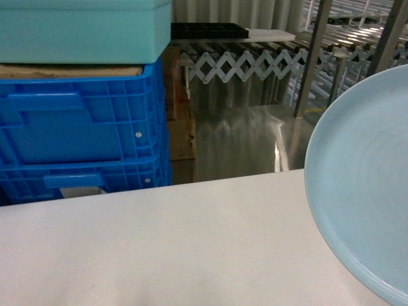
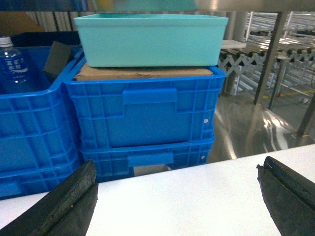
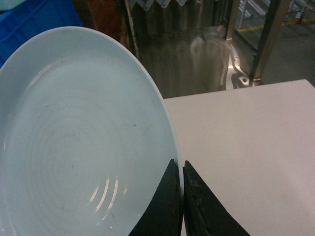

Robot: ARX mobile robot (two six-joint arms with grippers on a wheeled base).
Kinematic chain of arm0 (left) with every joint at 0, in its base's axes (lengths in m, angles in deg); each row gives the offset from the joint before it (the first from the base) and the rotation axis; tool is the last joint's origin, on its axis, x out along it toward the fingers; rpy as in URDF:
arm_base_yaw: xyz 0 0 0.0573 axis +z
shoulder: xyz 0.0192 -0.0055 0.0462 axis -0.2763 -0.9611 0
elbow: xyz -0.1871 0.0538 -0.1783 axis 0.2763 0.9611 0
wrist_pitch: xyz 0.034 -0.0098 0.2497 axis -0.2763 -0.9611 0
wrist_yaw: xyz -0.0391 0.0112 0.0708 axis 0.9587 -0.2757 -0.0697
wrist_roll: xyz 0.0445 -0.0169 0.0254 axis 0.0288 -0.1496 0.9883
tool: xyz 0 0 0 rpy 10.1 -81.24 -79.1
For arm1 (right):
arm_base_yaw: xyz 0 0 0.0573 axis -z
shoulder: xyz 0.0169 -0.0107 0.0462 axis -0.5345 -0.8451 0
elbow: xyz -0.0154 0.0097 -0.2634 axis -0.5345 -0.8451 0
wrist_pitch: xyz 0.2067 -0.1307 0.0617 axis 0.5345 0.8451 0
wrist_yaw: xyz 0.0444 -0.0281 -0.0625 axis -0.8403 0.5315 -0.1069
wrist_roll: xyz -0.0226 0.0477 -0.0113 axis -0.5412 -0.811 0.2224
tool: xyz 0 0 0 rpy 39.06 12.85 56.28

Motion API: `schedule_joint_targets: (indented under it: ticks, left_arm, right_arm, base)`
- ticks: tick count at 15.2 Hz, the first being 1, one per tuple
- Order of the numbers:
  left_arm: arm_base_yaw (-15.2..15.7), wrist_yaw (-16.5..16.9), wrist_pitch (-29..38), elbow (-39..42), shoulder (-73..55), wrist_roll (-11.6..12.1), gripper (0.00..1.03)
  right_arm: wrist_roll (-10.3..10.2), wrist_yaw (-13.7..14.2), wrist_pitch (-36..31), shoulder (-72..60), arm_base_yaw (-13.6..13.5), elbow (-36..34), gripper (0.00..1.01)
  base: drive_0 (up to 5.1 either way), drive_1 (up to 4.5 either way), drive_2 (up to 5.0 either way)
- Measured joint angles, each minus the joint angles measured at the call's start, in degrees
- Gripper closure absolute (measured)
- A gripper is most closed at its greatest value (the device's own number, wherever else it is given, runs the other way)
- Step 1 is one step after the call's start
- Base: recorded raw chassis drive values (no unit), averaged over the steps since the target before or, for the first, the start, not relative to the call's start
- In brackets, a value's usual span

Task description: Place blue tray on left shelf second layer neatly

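A white table (image 1: 191,248) spreads beneath the wide-open left pincer (image 2: 177,196); its bare top (image 3: 246,147) also lies just right of the right pincer (image 3: 181,206).

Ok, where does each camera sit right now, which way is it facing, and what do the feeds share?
Head: on the robot, looking forward and down over the white table at the stacked blue crates; no arm shows, only the blue tray at right.
Left wrist: low over the table, facing the crates and teal tub; left gripper fingers wide apart.
Right wrist: above the tray, right gripper pinching its rim.
Shared: head and left wrist both show crates and tub; head and right wrist the tray.
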Motion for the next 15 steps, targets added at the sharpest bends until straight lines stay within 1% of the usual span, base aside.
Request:
schedule_joint_targets:
  ticks: [15]
  left_arm:
    - [0.0, -0.02, -0.02, 0.0, 0.0, 0.02, 0.05]
  right_arm:
    - [0.0, -0.02, 0.0, 0.0, 0.0, 0.0, 0.99]
  base:
    - [-1.6, -1.59, -1.6]
